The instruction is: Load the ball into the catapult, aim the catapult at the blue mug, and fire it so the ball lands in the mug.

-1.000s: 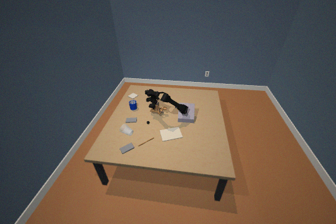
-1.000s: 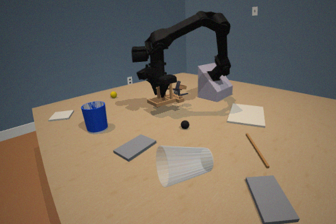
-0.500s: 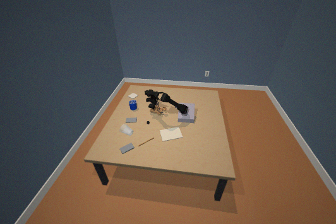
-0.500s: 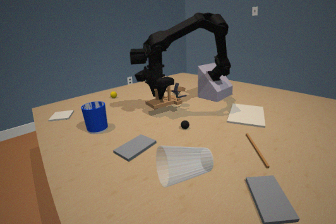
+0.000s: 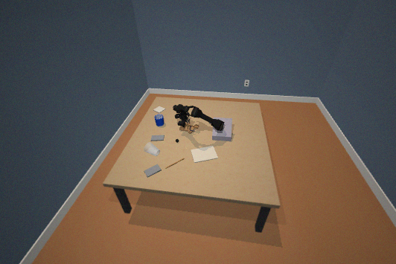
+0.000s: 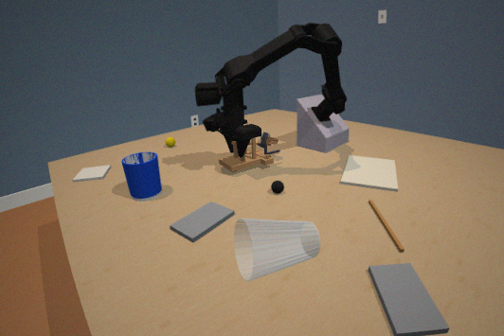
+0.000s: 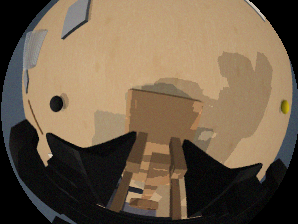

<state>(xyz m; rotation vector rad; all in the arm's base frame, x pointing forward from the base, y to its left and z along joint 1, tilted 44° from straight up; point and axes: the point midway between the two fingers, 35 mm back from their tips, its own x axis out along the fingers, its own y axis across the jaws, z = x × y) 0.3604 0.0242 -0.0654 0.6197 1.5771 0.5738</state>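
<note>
The wooden catapult [image 5: 193,129] [image 6: 232,164] [image 7: 165,112] is between my fingers. My gripper [image 6: 237,152] [image 7: 159,140] points down, shut on the catapult's upright posts. The base board's flat end points away from my fingers in the wrist view; whether the base touches the table is unclear. The blue mug [image 5: 159,120] [image 6: 143,176] stands upright left of the catapult in the exterior view, outside the wrist view. A black ball [image 5: 177,140] [image 6: 278,186] [image 7: 56,103] and a yellow ball [image 6: 171,142] [image 7: 285,106] lie on the table, on opposite sides of the catapult. The launching cup is partly hidden.
A clear cup [image 5: 152,149] [image 6: 277,246] lies on its side. Grey slabs [image 6: 203,221] [image 6: 407,298], a thin stick [image 5: 175,163] [image 6: 386,224] and a cream pad [image 5: 204,154] [image 6: 369,172] lie nearby. A white tile [image 5: 159,109] [image 6: 92,173] lies beyond the mug.
</note>
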